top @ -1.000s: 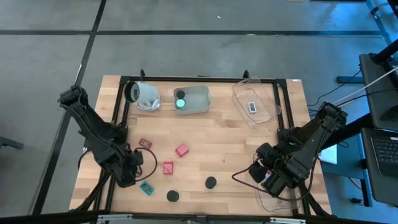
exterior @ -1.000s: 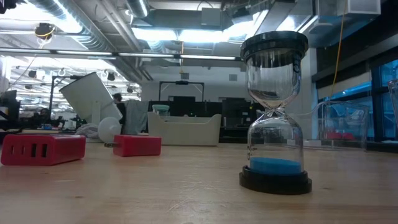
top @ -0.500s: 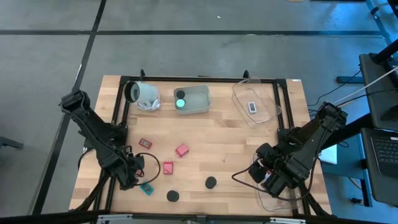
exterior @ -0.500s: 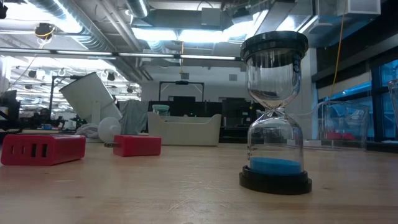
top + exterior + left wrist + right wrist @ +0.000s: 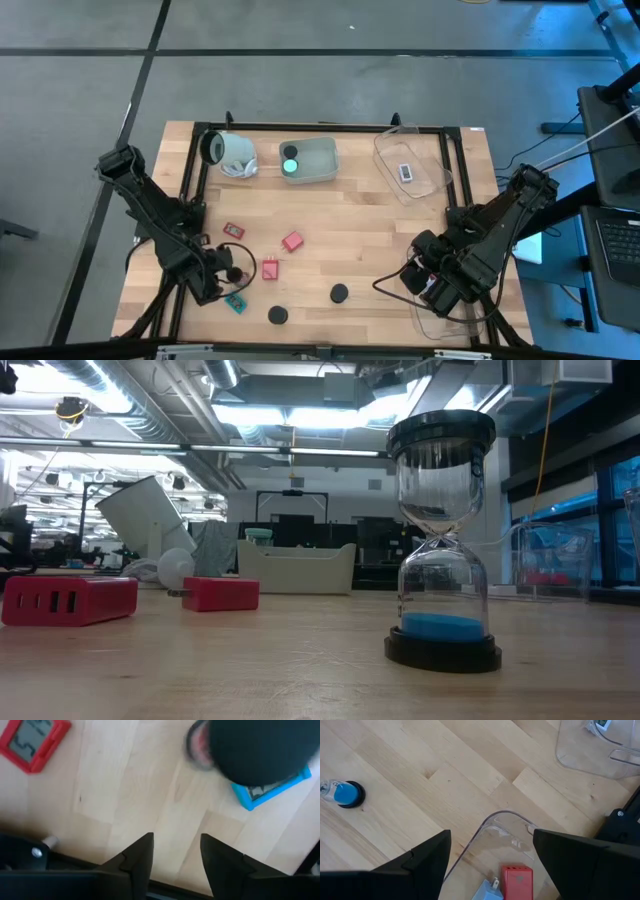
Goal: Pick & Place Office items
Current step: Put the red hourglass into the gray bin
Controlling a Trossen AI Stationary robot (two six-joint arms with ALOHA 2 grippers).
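Office items lie on the wooden table: red blocks, black round caps and a teal rectangle. The cap seen from the side is an hourglass with blue sand. My left gripper hovers near the front left, beside the teal rectangle. Its fingers stand a little apart over bare wood. My right gripper is open above a clear tray holding a red block and a pale blue-white piece.
A grey tray with a green-glowing round item, a tipped white cup and a clear tray holding a small pale rectangle stand along the far edge. A dark blurred round shape partly hides the teal rectangle.
My left gripper has gone a little toward the table's near edge and the teal rectangle. The dark-capped hourglass by my left gripper has shifted right; the other items on the table have stayed where they were.
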